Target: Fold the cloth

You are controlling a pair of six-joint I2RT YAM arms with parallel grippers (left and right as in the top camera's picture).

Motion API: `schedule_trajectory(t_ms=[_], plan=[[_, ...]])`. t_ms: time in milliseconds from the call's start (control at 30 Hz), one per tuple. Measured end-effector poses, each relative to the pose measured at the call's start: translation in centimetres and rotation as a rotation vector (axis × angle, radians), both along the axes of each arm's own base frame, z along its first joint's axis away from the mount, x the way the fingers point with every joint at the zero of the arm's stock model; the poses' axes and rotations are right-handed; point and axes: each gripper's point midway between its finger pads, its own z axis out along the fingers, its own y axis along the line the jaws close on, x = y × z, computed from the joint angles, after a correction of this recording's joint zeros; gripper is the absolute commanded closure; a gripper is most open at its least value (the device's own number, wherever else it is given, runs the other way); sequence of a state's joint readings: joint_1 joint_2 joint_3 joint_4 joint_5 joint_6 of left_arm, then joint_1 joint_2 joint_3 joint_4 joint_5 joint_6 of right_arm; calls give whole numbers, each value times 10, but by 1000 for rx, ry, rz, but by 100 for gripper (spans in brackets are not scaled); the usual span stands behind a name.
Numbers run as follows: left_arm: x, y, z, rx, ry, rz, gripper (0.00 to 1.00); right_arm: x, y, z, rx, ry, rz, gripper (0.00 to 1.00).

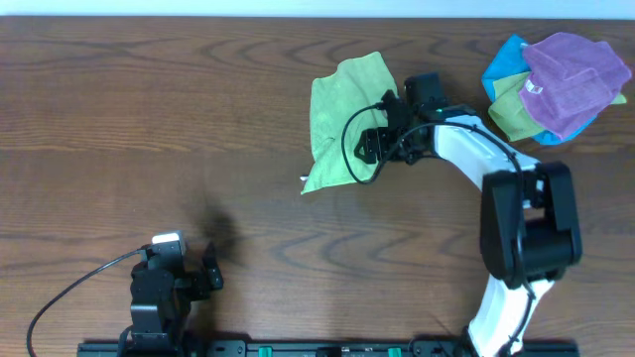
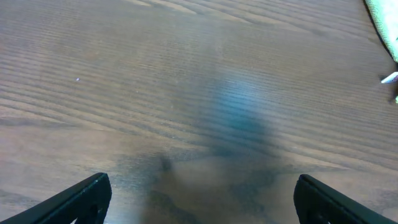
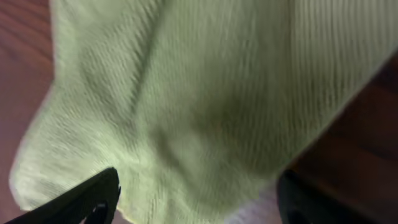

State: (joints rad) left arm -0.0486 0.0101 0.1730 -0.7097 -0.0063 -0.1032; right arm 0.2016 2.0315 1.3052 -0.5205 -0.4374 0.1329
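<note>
The right gripper [image 1: 375, 147] sits on the green cloth [image 1: 337, 104], jaws wide apart. The left gripper [image 2: 202, 202], far from the cloth, is spread too.

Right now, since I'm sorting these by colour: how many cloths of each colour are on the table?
Green: 2 (lone green cloth, green cloth in pile)
Blue: 1 (blue cloth)
Purple: 1 (purple cloth)
Total: 4
</note>
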Motion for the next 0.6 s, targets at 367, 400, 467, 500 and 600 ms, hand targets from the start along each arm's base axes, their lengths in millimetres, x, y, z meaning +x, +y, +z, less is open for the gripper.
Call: schedule_trajectory(t_ms=[367,400,467,500,600], plan=[[0,0,0,0,0,0,5,26,-19,-5,34,-12,-159,73],[0,0,0,0,0,0,5,28,-19,-5,37,-18,-159,72],[0,0,0,0,0,0,5,30,-18,-6,39,-25,-159,80],[0,0,0,0,0,0,5,29,-17,-8,38,-24,-157,95],[0,0,0,0,0,0,5,27,-16,-12,39,-7,-162,99]])
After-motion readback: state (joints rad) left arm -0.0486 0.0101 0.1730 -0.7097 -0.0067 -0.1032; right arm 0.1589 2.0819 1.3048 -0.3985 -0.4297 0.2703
